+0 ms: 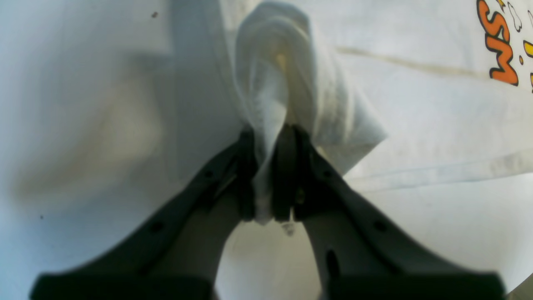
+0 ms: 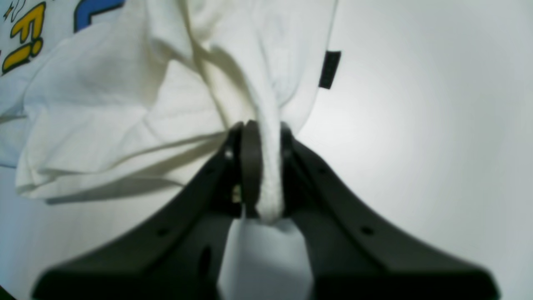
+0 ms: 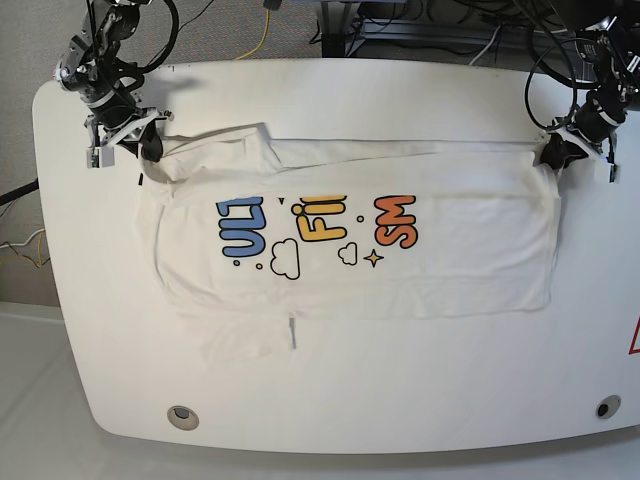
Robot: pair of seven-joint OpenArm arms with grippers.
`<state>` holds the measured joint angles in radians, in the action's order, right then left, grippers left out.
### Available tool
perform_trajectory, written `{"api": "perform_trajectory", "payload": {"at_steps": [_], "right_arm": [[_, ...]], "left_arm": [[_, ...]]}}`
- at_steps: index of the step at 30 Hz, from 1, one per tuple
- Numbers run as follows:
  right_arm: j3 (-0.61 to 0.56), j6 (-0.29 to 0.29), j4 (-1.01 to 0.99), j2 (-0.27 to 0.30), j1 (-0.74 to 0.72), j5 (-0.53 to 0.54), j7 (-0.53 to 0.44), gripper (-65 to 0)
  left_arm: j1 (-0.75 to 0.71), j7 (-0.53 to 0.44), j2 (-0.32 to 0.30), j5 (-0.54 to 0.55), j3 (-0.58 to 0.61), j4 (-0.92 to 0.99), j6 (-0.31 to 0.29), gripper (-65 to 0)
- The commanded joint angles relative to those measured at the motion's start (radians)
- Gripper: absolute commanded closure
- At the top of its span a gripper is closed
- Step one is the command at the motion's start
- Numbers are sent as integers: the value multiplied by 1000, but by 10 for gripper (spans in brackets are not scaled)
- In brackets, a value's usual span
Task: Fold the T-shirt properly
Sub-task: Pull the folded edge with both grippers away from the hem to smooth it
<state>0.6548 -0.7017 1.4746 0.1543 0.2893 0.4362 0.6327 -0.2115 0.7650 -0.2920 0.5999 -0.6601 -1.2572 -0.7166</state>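
The white T-shirt lies across the middle of the white table, print up, showing blue, yellow and orange letters. Its far edge is folded over toward me along the top. My left gripper, at the right in the base view, is shut on a bunched white corner of the shirt. My right gripper, at the left in the base view, is shut on another bunched part of the shirt. A small dark tag hangs on the shirt edge. One sleeve sticks out at the near side.
Cables run behind the table's far edge. Two round holes sit in the table's near corners. The table's rounded edges lie close to both grippers.
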Motion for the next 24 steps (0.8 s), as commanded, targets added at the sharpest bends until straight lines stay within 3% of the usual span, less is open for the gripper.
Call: {"api": "perform_trajectory", "payload": {"at_steps": [1,24], "right_arm": [[4,4,4,-8,26,-44,55,-28],[4,4,4,-14,149,-43,-1,-28]], "left_arm": [[-26,120,0,-114,6,10,18,-70],[-124,116,-5,-114,1,10,18,-69]]}}
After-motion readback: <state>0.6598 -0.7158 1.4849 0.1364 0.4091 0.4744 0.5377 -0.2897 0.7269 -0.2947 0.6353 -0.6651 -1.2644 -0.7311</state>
